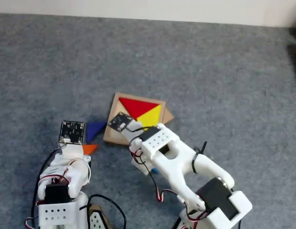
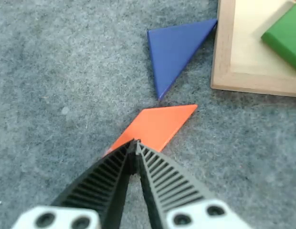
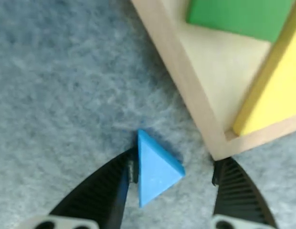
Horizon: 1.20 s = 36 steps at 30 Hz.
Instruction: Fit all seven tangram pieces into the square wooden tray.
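Right claw (image 3: 174, 168) open wide, straddling small light-blue triangle (image 3: 155, 171) on table (image 1: 210, 62), just beside tray (image 3: 172, 62) corner. Left claw (image 2: 135, 145) closed, tips at orange parallelogram (image 2: 160, 124) — dark-blue triangle (image 2: 174, 50) near. Red triangle (image 1: 136, 106), yellow piece (image 3: 277, 95), green piece (image 3: 238, 16) seated — at least three left.

Grey carpet (image 1: 210, 62), pale wall (image 1: 138, 9)

In the high view the right arm (image 1: 167, 152) covers the near half of the tray (image 1: 113, 107), and the left arm's gripper overlaps the orange piece (image 1: 90, 149). In the left wrist view the left hand (image 2: 135, 145) hides that piece's near corner, and the picture's edge cuts off the green piece (image 2: 284, 36). In the right wrist view the edge cuts off the yellow piece (image 3: 277, 100).
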{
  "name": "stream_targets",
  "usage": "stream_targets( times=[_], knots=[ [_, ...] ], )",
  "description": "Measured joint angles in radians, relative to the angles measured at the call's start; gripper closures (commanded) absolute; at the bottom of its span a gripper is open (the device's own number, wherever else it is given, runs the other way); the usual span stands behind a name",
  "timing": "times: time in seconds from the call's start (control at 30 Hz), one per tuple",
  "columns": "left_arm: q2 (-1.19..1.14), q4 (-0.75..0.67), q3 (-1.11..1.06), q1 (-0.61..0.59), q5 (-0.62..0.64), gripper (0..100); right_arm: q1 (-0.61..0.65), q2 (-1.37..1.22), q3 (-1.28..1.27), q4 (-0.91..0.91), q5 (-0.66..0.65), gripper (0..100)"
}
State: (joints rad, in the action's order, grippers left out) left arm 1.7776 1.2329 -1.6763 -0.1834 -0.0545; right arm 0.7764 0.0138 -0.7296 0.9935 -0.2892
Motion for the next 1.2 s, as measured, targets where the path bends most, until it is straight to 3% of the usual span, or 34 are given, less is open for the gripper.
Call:
stream_targets(
  times=[0.37,0.53,0.8,0.9,1.03,1.2],
  knots=[
    [0.000,0.000,0.000,0.000,0.000,100,-0.021,-0.005,0.003,-0.011,0.000,86.1],
    [0.000,0.000,0.000,0.000,0.000,100,-0.026,-0.005,0.003,-0.008,0.000,94.4],
    [0.000,0.000,0.000,0.000,0.000,100,-0.018,0.046,0.029,0.064,0.000,94.7],
    [0.000,0.000,0.000,0.000,0.000,100,-0.015,0.109,0.028,0.109,-0.023,92.6],
    [0.000,0.000,0.000,0.000,0.000,100,-0.015,0.170,0.028,0.144,0.006,78.3],
    [0.000,0.000,0.000,0.000,0.000,100,-0.015,0.198,0.020,0.167,0.109,77.3]
  ],
)
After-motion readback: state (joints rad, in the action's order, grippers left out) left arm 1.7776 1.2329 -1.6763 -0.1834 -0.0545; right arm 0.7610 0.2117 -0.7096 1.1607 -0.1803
